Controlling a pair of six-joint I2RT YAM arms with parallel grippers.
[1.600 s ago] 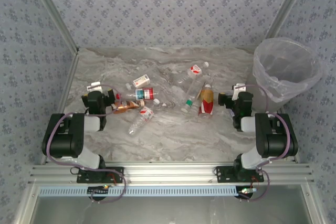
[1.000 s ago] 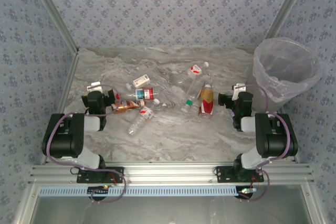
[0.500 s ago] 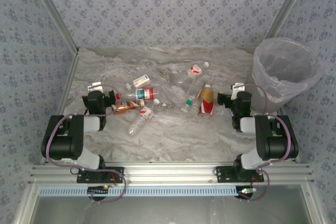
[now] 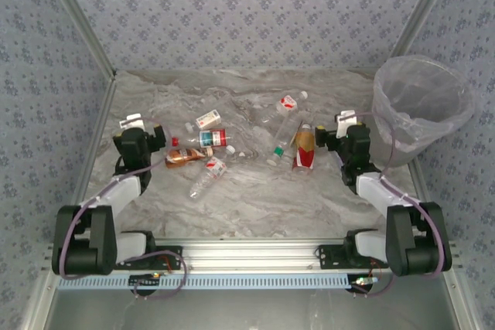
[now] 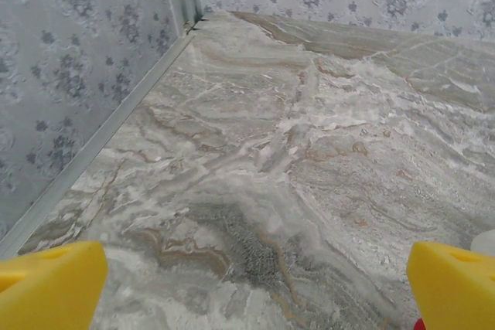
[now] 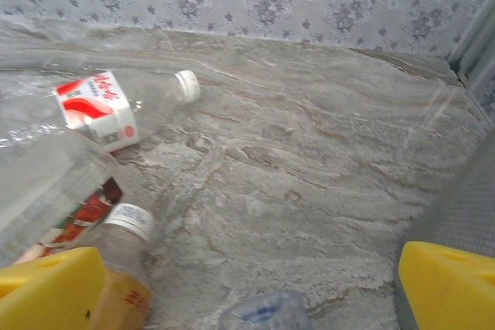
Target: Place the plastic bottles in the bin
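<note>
Several plastic bottles lie scattered mid-table: a copper-brown one (image 4: 184, 158), an orange-red one (image 4: 303, 149), and clear ones with red-and-white labels (image 4: 213, 138) (image 4: 283, 108). The bin (image 4: 421, 106) stands at the back right. My left gripper (image 4: 153, 140) (image 5: 251, 287) is open over bare marble, just left of the copper-brown bottle. My right gripper (image 4: 331, 139) (image 6: 247, 287) is open between the orange-red bottle (image 6: 124, 276) and the bin. A labelled clear bottle (image 6: 97, 110) lies ahead on its left. Nothing sits between either pair of yellow fingertips (image 5: 50, 284) (image 6: 448, 284).
Patterned walls close in the marble table (image 4: 255, 206) at the back and both sides, with a metal rail along the left edge (image 5: 93, 144). The bin's translucent wall (image 6: 464, 206) stands close on the right gripper's right. A small clear piece (image 6: 263, 313) lies just under the right gripper.
Both arms have unfolded from their tucked pose, stretching out over the table and carrying the grippers slightly toward the back. The bottles and bin have not moved.
</note>
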